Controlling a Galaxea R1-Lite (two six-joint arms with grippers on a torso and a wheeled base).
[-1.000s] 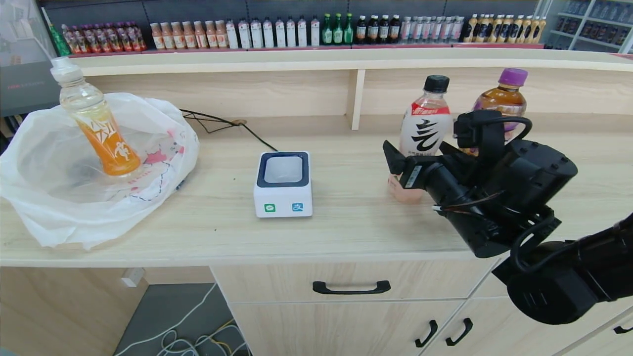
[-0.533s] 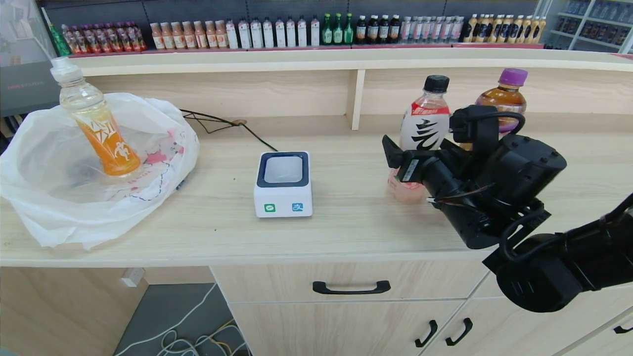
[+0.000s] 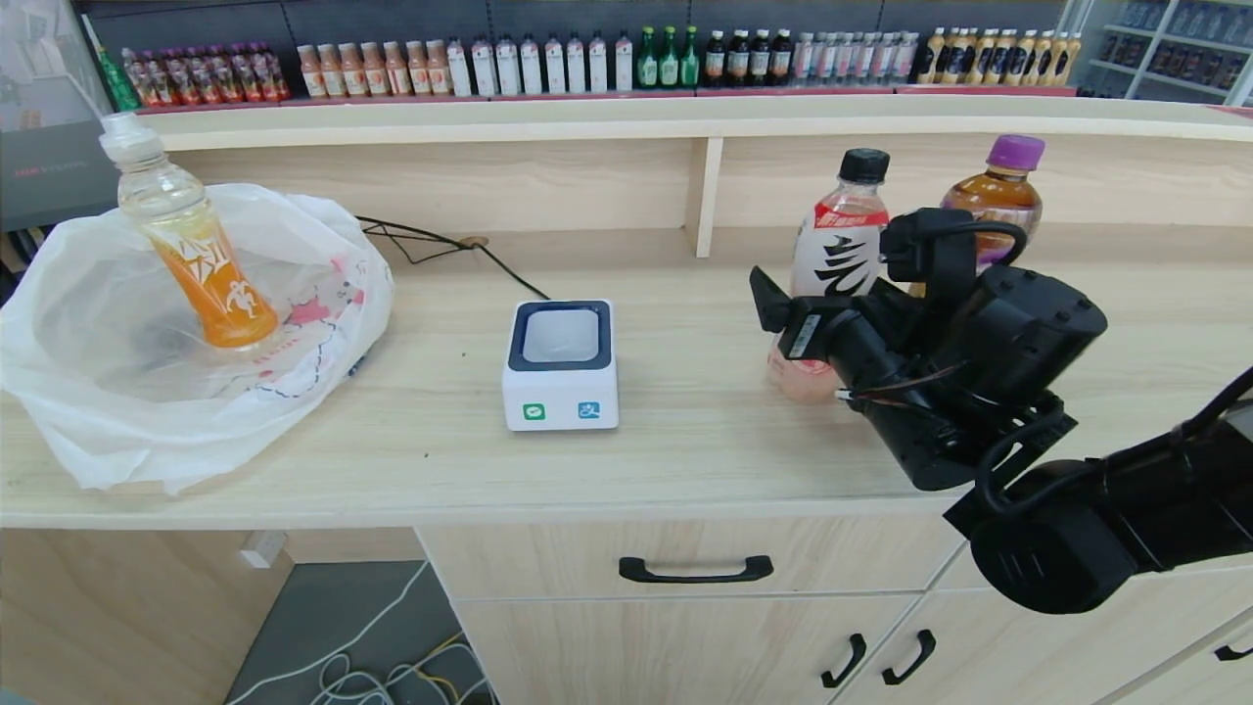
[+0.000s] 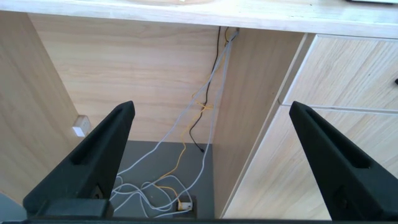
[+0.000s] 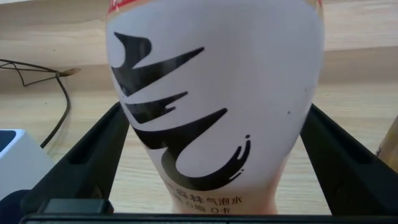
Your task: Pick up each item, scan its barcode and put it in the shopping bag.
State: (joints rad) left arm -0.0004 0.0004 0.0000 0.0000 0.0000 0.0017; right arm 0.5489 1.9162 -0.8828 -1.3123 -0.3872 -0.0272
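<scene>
- White, with black brush strokes and a black cap, the drink bottle (image 3: pixel 844 257) is standing upright on the right part of the wooden counter (image 3: pixel 685 450).
- The right gripper (image 3: pixel 820 299) is sitting low around that bottle with its jaws spread wide, one finger (image 5: pixel 87 165) on each side of the label (in the right wrist view the drink bottle (image 5: pixel 217 93) is taking up the whole gap). Whether the pads are actually pressing on it cannot be told.
- Just behind it and to the right, a purple-capped bottle (image 3: pixel 1003 196) of brown drink is standing, partly hidden by the arm.
- The scanner (image 3: pixel 561 364), a white box with a dark-framed window on top, is sitting mid-counter, well apart from the drink bottle, with its cable (image 3: pixel 440 240) trailing toward the back of the counter.
- At the left end the shopping bag (image 3: pixel 88 431) is lying open, and an orange bottle (image 3: pixel 196 259) is leaning inside it, neck tipping to the left.
- The left gripper (image 4: pixel 211 109) is hanging below the counter edge, jaws wide apart and holding nothing, facing loose cables (image 4: pixel 184 155) beside the drawers (image 4: pixel 348 68).
</scene>
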